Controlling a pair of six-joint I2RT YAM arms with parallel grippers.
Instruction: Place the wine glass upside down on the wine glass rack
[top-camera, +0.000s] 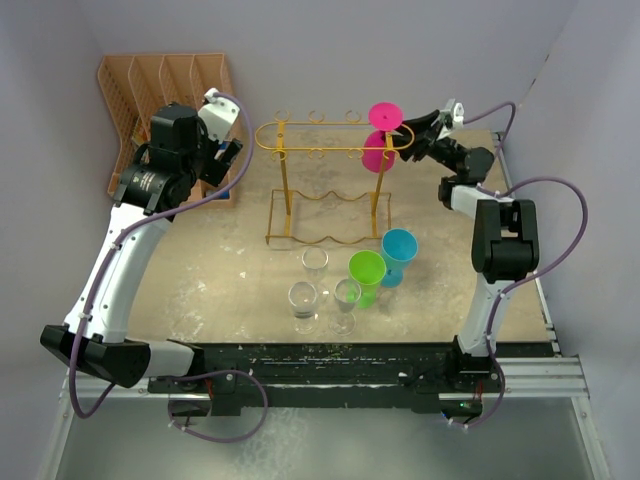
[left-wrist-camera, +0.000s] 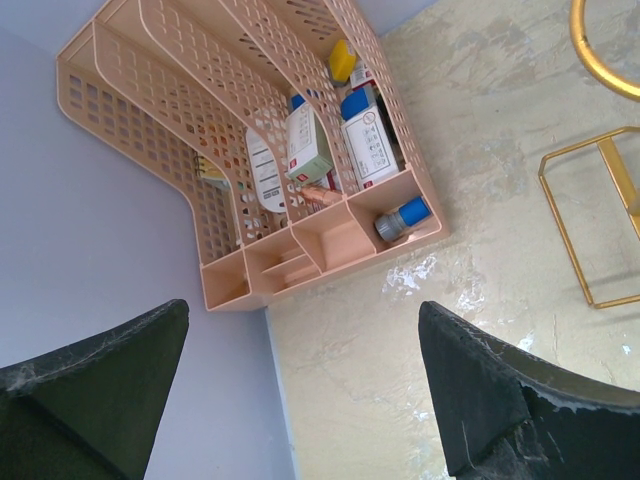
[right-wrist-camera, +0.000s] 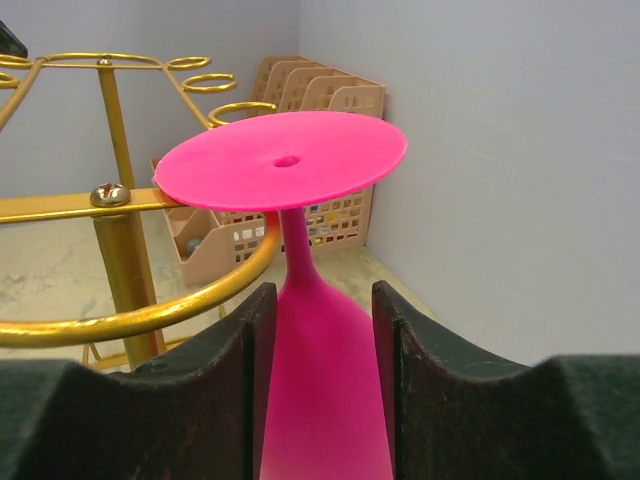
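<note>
The surface (top-camera: 200, 270) is a tan, scuffed board enclosed by pale walls.

The left arm (top-camera: 130, 270) reaches toward the far left corner. Its jaws are spread wide with nothing between them, and its wrist view looks down on the organizer and bare surface beside it. The right arm (top-camera: 500, 240) reaches to the far right end of the rack. Its jaws are opening around the bowl of the pink wine glass, one finger (right-wrist-camera: 250, 400) on each side.

A peach slotted file organizer (top-camera: 160, 85) stands in the far left corner. Its compartments hold small boxes and a blue-capped item (left-wrist-camera: 402, 217).

The wine glass rack (top-camera: 285, 190) stands upright at mid-surface toward the far side. It is golden wire with an oval top rail, small loops, two uprights and a wavy base.

The pink wine glass (top-camera: 380, 150) is at the right end of the top rail, inverted, with the foot (right-wrist-camera: 285, 160) uppermost and the bowl hanging below. The foot's left edge lies on the rail (right-wrist-camera: 150, 315). The stem appears to sit just inside the rail's curved end, but the view does not confirm this.

In front of the rack stand a blue glass (top-camera: 398, 250), a green glass (top-camera: 366, 272) and three clear glasses (top-camera: 314, 265), (top-camera: 303, 303), (top-camera: 346, 297). All are upright and grouped close together, well apart from the rack's top rail.
</note>
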